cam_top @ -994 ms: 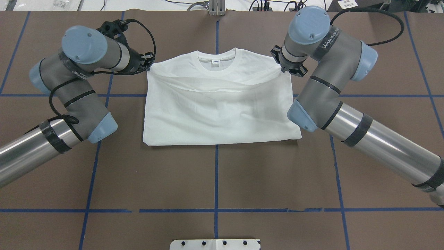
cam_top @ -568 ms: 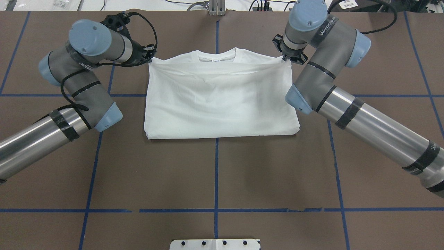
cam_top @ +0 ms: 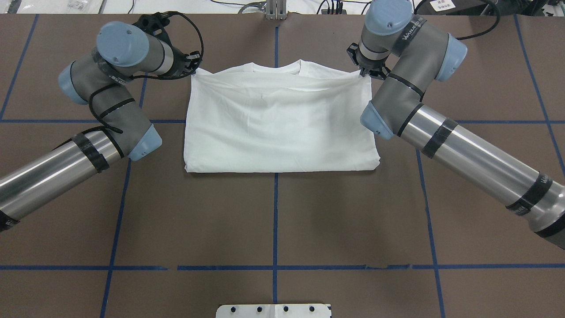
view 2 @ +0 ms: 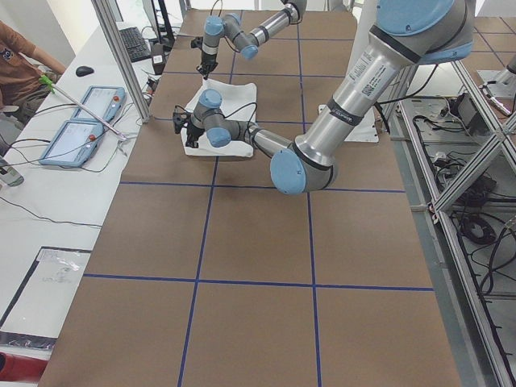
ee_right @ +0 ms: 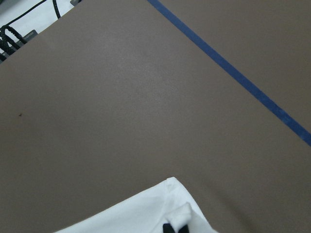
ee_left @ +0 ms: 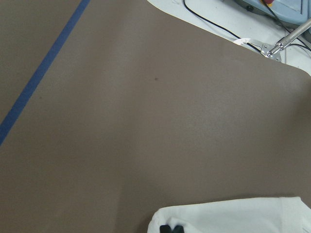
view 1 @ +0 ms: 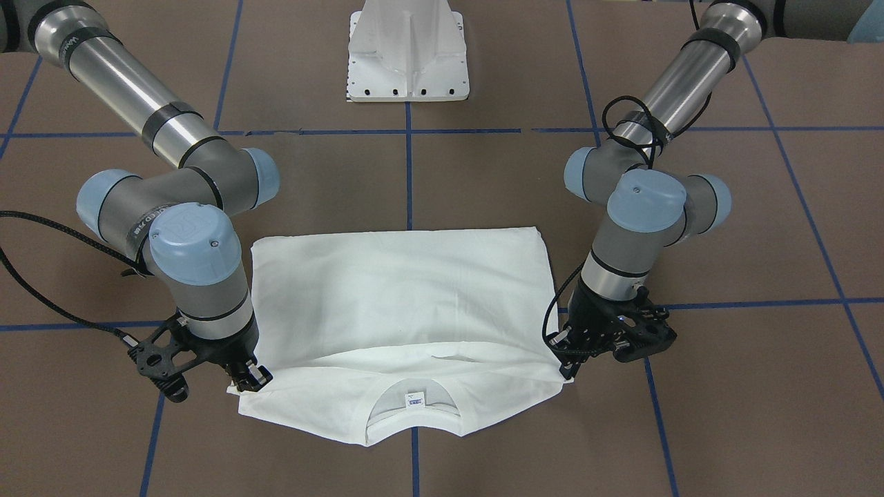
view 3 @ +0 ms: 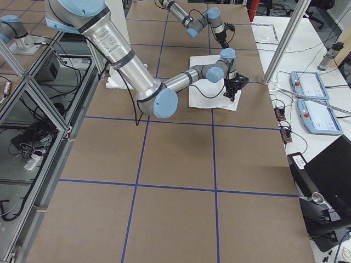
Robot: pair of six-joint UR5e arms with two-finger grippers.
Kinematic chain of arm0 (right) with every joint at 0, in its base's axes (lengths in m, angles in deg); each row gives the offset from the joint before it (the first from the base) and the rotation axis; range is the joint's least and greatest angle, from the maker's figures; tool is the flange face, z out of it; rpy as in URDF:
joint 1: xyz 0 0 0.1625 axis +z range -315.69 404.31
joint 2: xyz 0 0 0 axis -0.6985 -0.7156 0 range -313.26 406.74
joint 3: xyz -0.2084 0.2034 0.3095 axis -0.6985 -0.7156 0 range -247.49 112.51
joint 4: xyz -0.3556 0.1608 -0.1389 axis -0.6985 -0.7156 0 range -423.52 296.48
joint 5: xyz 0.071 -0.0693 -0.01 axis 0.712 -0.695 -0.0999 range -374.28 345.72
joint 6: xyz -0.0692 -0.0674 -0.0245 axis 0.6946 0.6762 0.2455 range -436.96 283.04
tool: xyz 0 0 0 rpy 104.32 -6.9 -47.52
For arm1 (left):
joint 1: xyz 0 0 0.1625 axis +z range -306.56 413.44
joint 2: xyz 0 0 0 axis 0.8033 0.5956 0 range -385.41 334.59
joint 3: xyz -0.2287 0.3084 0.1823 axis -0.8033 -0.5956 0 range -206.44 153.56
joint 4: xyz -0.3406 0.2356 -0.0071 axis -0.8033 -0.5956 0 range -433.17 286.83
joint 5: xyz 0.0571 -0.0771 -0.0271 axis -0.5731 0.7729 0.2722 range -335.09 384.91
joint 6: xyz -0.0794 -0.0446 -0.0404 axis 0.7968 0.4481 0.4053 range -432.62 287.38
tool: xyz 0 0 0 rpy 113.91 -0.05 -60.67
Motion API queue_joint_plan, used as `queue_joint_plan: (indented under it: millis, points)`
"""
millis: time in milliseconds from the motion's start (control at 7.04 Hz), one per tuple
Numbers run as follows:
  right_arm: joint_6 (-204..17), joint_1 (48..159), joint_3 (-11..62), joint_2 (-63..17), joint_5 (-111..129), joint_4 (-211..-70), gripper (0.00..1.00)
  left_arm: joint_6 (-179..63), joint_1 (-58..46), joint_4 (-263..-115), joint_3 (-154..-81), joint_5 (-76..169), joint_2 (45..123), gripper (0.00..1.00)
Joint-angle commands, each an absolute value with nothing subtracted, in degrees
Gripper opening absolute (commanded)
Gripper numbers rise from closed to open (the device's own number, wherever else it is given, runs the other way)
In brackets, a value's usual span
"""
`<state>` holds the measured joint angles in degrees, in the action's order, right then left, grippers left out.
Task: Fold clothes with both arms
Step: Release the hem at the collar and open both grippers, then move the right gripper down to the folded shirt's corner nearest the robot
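Note:
The white shirt [cam_top: 282,128] lies folded over itself on the brown table, plain side up. Its ribbed collar [view 1: 412,414] and neck tag [view 1: 414,400] poke out past the folded-over edge on the far side from the robot. My left gripper [cam_top: 193,71] is shut on one corner of that upper edge, also seen in the front-facing view [view 1: 568,367]. My right gripper [cam_top: 364,74] is shut on the other corner [view 1: 247,379]. Both wrist views show black fingertips [ee_left: 171,228] [ee_right: 174,227] pinching white cloth just above the table.
Blue tape lines [cam_top: 275,221] grid the brown mat. The white pedestal base [view 1: 407,55] stands at the robot's side. Beyond the far table edge lie control boxes [view 2: 81,121] and cables, with a seated person [view 2: 16,56] nearby. Aluminium posts [view 3: 285,38] stand there too.
Both grippers carried the held edge further from the robot, toward the collar. The upper layer now covers most of the collar, and the shirt's near fold has slid slightly away.

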<state>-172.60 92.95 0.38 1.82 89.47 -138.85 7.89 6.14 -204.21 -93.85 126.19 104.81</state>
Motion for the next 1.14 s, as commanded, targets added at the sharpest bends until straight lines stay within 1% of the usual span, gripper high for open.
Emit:
queue_joint_plan:
  millis: [0, 142, 284, 426, 568, 710, 852, 994]
  points:
    - [-172.6, 93.0, 0.3, 2.1, 89.6, -138.8, 0.46, 7.8, 6.1, -204.9, -93.6, 126.2, 104.7, 0.40]
    - [-172.5, 94.0, 0.3, 2.3, 90.4, -138.8, 0.54, 6.7, 6.0, -206.5, -93.6, 126.2, 103.9, 0.44]
    - [-172.1, 95.4, 1.2, 2.1, 93.6, -138.8, 0.56, 5.0, 5.8, -207.4, -93.8, 126.2, 103.4, 0.47]
    - [-172.8, 95.5, 5.6, -0.7, 95.6, -138.7, 0.61, 4.8, 5.7, -207.6, -93.8, 126.3, 103.3, 0.48]
    - [-175.3, 92.9, 16.2, -8.7, 95.8, -138.8, 0.65, 4.9, 5.6, -207.6, -93.9, 126.3, 103.3, 0.49]
    - [-179.1, 90.0, 24.2, -15.2, 95.5, -138.7, 0.68, 4.9, 5.6, -207.6, -94.0, 126.4, 103.2, 0.51]
    - [-183.5, 87.7, 27.2, -17.7, 95.6, -138.8, 0.72, 4.8, 5.7, -207.7, -94.5, 126.5, 102.1, 0.60]
    - [-187.1, 84.3, 31.3, -22.8, 95.3, -138.7, 0.75, 4.8, 5.7, -208.3, -94.7, 126.5, 101.8, 0.61]
